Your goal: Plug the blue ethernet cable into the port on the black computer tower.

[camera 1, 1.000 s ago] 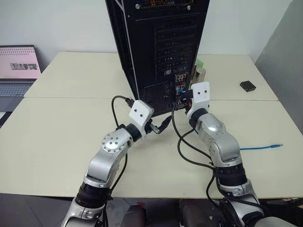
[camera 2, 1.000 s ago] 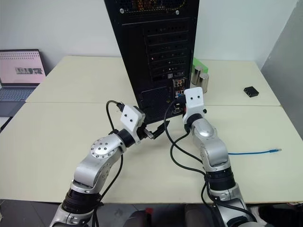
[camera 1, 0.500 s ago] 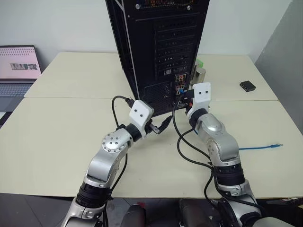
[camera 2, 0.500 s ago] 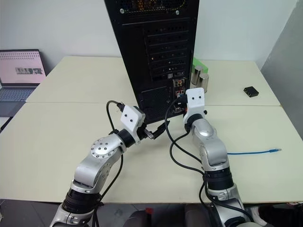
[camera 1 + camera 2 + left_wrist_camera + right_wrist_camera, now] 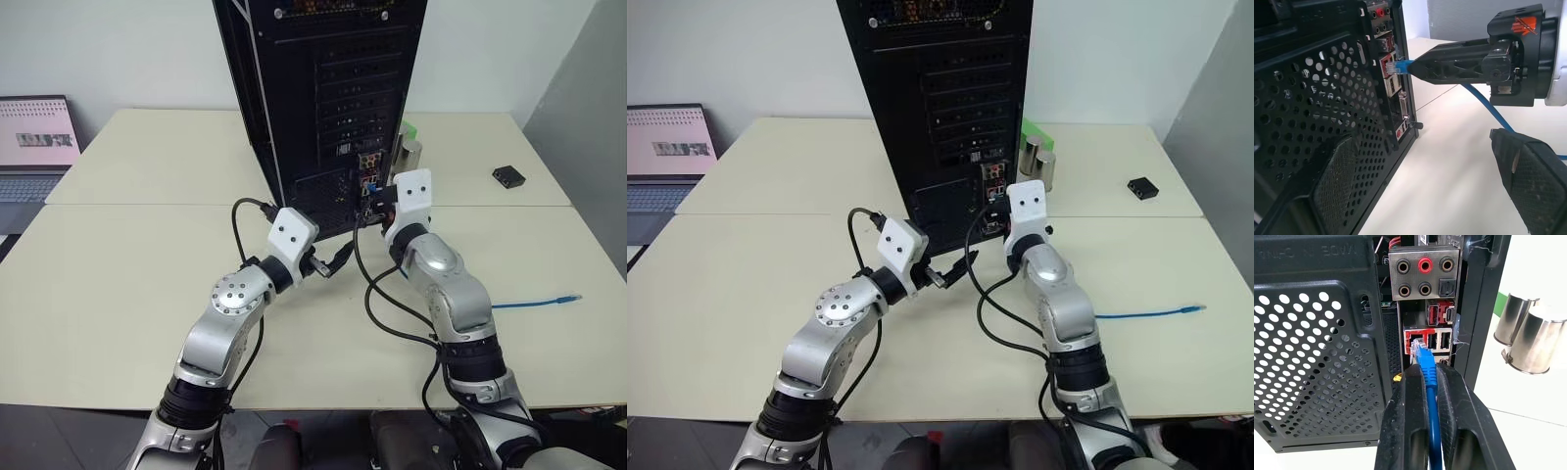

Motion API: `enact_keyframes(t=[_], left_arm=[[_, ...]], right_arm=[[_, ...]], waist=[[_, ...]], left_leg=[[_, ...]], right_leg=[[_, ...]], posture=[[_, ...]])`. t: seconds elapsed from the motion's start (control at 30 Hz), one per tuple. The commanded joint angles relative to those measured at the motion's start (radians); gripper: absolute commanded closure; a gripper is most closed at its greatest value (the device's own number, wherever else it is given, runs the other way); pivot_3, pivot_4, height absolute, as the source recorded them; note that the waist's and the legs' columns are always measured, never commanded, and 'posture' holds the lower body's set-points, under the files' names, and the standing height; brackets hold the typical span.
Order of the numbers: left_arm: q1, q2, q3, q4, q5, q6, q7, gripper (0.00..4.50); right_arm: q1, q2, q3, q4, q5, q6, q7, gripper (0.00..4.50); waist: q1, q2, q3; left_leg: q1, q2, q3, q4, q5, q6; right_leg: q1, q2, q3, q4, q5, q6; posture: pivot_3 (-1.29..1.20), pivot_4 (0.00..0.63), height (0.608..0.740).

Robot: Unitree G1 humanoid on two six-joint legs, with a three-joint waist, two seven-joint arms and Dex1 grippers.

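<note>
The right tool (image 5: 1427,396) is clenched on the blue ethernet cable (image 5: 1427,364) just behind its plug, holding the tip against the red-framed port (image 5: 1414,340) in the connector cluster low on the rear of the black computer tower (image 5: 323,98). From the left wrist view the plug sits at the mouth of the socket; I cannot tell whether it has gone fully home. The rest of the cable trails back under the right arm and lies along the desk (image 5: 127,284) to the right, its other end near the desk's right edge.

The left tool (image 5: 335,260) hangs released, fingers spread, just left of the tower's near corner and grasping nothing.

The risk, as I judge it, is alignment: the plug looks close to neighbouring sockets, so a slightly skewed push could jam it against the frame or slide it into the wrong opening. Pressing hard might also nudge the tower back, since nothing braces it. Letting go before the latch catches would let the cable's own spring pull the plug out.
</note>
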Motion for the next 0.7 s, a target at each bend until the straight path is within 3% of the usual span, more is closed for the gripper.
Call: enact_keyframes(t=[0.03, 0.7], left_arm=[[-0.014, -0.006, 0.014, -0.020, 0.007, -0.032, 0.001, 0.06], [-0.011, -0.002, 0.016, -0.014, 0.010, -0.035, -0.001, 0.06]], right_arm=[[-0.064, -0.011, 0.008, -0.031, -0.024, -0.037, 0.010, 4.50], [-0.116, 0.029, 0.022, 0.053, -0.075, -0.072, -0.015, 4.50]], waist=[[-0.004, 0.000, 0.000], [-0.010, 0.000, 0.000]], left_leg=[[0.000, 0.000, 0.000, 0.000, 0.000, 0.000], [-0.001, 0.000, 0.001, -0.001, 0.000, 0.000]], right_leg=[[0.000, 0.000, 0.000, 0.000, 0.000, 0.000], [-0.001, 0.000, 0.001, 0.000, 0.000, 0.000]], posture=[[0.00, 0.150, 0.740], [0.00, 0.150, 0.740]])
